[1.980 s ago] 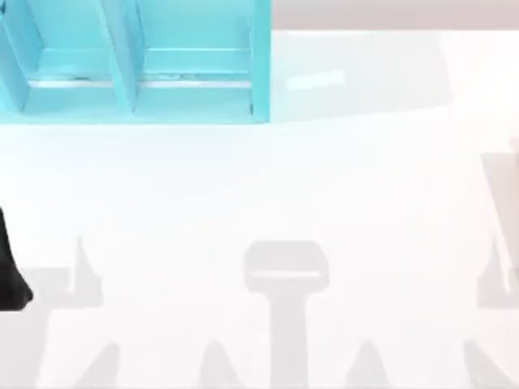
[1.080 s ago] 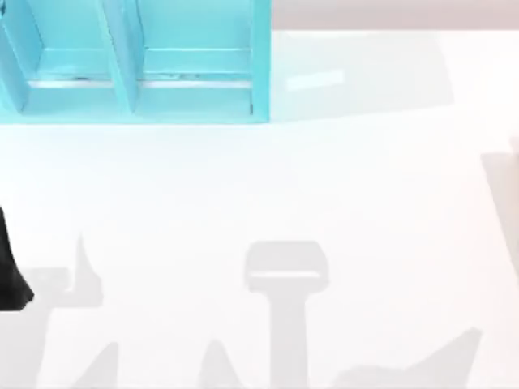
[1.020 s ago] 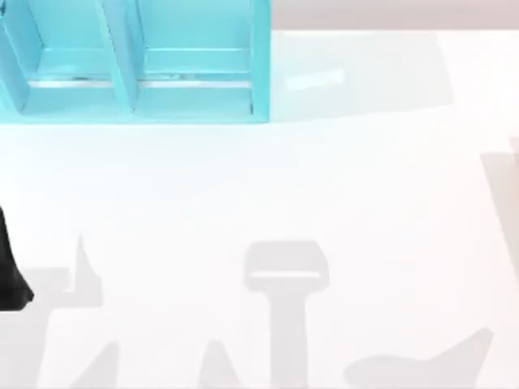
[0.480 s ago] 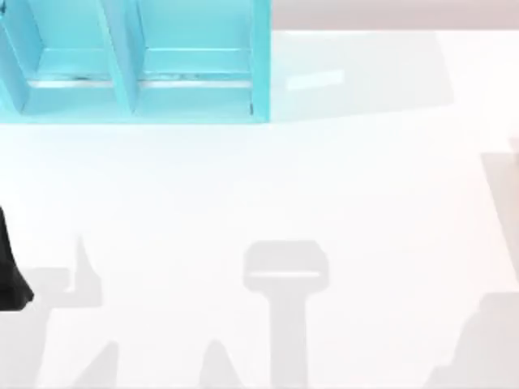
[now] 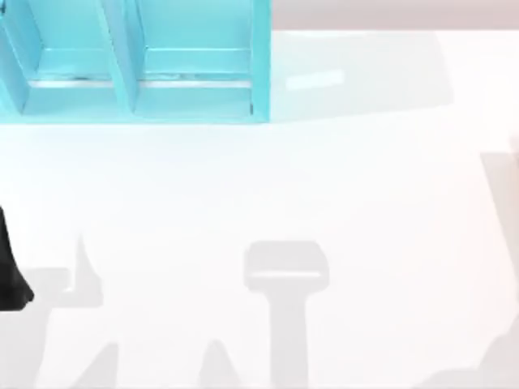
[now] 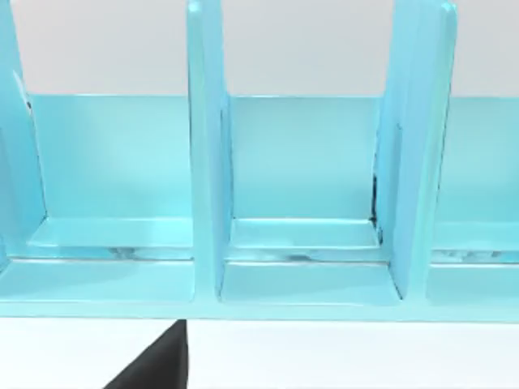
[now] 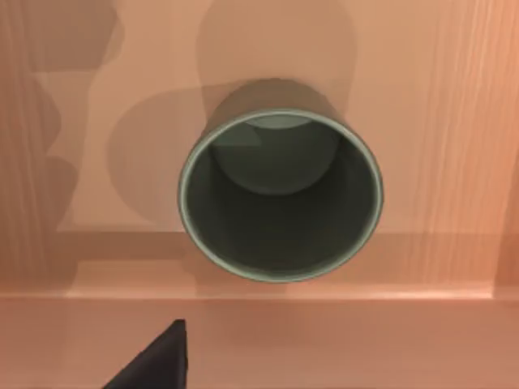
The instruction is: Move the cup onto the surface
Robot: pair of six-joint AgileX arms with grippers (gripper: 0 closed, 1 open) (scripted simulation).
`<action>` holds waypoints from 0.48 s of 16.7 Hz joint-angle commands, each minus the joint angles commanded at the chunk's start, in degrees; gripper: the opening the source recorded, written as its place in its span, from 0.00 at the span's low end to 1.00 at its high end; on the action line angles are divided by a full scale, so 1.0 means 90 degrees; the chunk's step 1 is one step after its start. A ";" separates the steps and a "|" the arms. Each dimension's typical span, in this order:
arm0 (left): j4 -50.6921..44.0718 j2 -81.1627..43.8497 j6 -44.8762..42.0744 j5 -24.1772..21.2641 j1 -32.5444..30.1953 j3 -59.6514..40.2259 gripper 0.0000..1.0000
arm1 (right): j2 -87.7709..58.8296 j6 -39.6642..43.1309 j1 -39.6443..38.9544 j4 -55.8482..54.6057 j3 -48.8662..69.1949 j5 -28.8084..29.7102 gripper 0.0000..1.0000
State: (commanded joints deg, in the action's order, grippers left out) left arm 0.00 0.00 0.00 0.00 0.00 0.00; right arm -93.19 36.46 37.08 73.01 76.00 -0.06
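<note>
- The shadow of our right arm (image 5: 478, 369) has moved. A second ago it lay as a long streak across the near right of the surface (image 5: 268, 186). Now it has shrunk into the near right corner.
- We take that to mean the right arm has swung out past the right side of the table, towards the cup (image 7: 280, 194).
- The right wrist camera now looks straight down into the cup, so the arm seems lined up above it and the grasp is still to be made.
- The cup stands upright, mouth open and empty. It is dark olive-grey with a thin paler rim and plain walls.
- It rests on a reddish wood-grained board (image 7: 454, 121) just behind a raised lip, not on the white surface. Probably this lies off to the right, though we cannot place it firmly.
- One dark tip of the right gripper (image 7: 154, 361) shows near the cup and apart from it. We cannot tell whether that gripper is open or closed.
- The left arm (image 5: 10, 275) has stayed parked at the left edge, facing the turquoise shelf (image 5: 195, 97). We cannot tell its gripper's state either.
</note>
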 joint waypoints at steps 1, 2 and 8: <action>0.0000 0.0000 0.0000 0.0000 0.0000 0.0000 1.00 | 0.0000 0.0000 0.0000 0.0000 0.0000 0.0000 1.00; 0.0000 0.0000 0.0000 0.0000 0.0000 0.0000 1.00 | 0.0020 -0.0007 -0.0030 -0.0017 -0.0019 0.0001 1.00; 0.0000 0.0000 0.0000 0.0000 0.0000 0.0000 1.00 | -0.0222 -0.0028 -0.0024 -0.0969 -0.0744 0.0000 1.00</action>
State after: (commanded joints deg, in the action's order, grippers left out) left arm 0.00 0.00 0.00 0.00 0.00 0.00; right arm -95.19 36.22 36.86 64.29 69.30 -0.06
